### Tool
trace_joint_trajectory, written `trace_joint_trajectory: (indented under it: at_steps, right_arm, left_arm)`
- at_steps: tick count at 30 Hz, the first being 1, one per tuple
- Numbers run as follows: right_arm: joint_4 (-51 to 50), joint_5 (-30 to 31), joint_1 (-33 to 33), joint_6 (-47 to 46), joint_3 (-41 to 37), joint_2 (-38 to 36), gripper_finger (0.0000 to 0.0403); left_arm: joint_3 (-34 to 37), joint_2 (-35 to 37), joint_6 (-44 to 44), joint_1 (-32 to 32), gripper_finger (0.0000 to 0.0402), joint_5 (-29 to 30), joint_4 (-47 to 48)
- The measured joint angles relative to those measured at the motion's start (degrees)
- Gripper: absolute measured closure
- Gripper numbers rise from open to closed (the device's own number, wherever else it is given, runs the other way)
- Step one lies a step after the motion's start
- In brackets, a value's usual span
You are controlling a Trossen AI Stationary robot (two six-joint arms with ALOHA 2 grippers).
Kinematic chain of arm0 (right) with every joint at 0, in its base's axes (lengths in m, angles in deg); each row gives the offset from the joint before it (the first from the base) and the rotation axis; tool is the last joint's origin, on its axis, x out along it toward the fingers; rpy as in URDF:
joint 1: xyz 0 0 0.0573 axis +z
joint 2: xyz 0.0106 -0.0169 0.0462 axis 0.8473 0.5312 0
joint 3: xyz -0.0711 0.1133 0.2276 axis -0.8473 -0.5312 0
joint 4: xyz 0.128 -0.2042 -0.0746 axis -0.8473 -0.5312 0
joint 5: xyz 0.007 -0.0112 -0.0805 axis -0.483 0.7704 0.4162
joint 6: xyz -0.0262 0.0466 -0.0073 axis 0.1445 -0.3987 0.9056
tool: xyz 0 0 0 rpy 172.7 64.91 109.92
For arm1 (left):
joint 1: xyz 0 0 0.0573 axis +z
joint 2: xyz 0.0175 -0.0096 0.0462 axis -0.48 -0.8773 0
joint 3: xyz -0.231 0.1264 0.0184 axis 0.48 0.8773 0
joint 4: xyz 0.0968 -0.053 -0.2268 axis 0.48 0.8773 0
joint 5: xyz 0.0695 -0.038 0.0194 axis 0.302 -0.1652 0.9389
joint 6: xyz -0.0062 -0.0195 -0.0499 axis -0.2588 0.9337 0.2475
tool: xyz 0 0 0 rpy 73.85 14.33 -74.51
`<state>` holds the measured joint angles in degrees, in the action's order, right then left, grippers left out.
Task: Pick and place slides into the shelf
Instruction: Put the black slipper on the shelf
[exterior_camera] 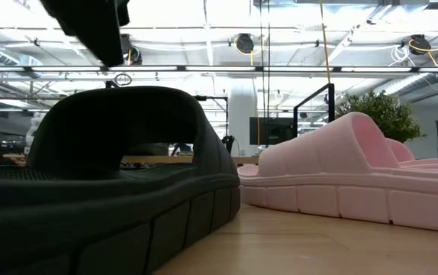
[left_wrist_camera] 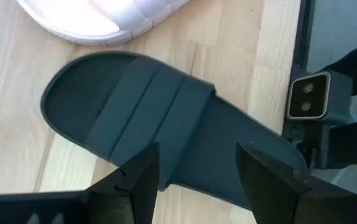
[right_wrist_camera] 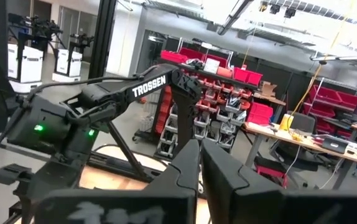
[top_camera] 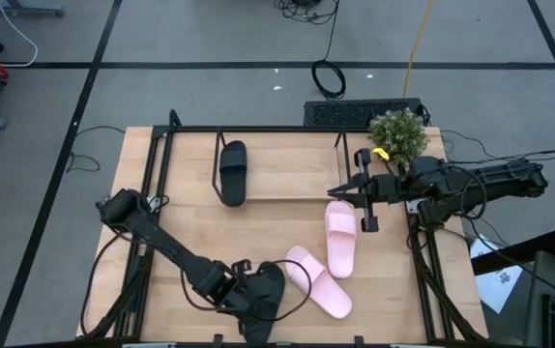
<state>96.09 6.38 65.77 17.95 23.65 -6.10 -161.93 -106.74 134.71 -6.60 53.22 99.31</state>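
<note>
One black slide (top_camera: pixel 232 172) lies inside the shelf (top_camera: pixel 287 129) at the far side, sole down on the wood base. The other black slide (top_camera: pixel 272 288) lies sole down at the table's near edge and also shows in the left wrist view (left_wrist_camera: pixel 135 106) and the low view (exterior_camera: pixel 120 153). My left gripper (left_wrist_camera: pixel 197 155) is open and hovers just above its heel half, one finger over each long side, touching nothing. Two pink slides (top_camera: pixel 340 237) (top_camera: pixel 318 280) lie on the table right of centre. My right gripper (top_camera: pixel 335 190) is shut and empty, held level above the shelf's right end.
A potted plant (top_camera: pixel 398 135) stands at the far right corner behind the shelf. A small camera block (left_wrist_camera: pixel 309 96) sits at the near table edge beside the black slide. A pink slide's toe (left_wrist_camera: pixel 97 15) lies close beside the black slide. Black frame rails (top_camera: pixel 152 193) edge the table.
</note>
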Motion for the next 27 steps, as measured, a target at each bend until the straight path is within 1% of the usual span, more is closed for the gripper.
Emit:
trace_joint_trajectory:
  at_steps: [3,10,20,27]
  right_arm:
    - [-0.4,0.0,0.0,0.01,0.0,0.0,0.0394]
    - [-1.08,0.0,0.0,0.01,0.0,0.0,0.0394]
    - [-2.82,0.0,0.0,0.01,0.0,0.0,0.0394]
    - [-3.02,0.0,0.0,0.11,0.0,0.0,0.0394]
  left_arm:
    - [0.0,-0.34,-0.02,-0.2,0.0199,1.34,2.23]
    - [0.0,-0.64,-1.56,-0.18,0.0199,3.88,2.44]
    - [0.0,-0.66,-2.94,-0.47,0.0199,4.45,2.36]
    - [-0.02,-3.43,-2.51,-0.5,0.0199,3.68,1.8]
